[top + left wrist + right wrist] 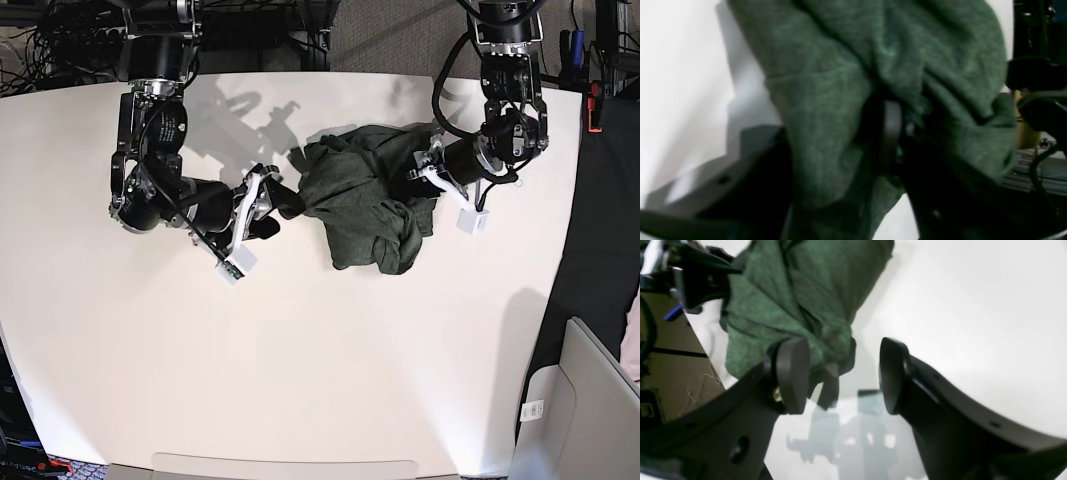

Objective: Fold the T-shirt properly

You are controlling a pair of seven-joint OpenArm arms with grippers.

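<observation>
The T-shirt (365, 195) lies bunched mid-table, far side; the right gripper (840, 373) gapes empty at its left edge; the left gripper (425, 180), seemingly buried in cloth, may snag folds.

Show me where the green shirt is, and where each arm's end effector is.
T-shirt (362, 200): base view, middle of the crumpled heap.
Right end effector (843, 376): right wrist view, gap between its two round pads.
Left end effector (422, 180): base view, its tip at the shirt's edge.
</observation>
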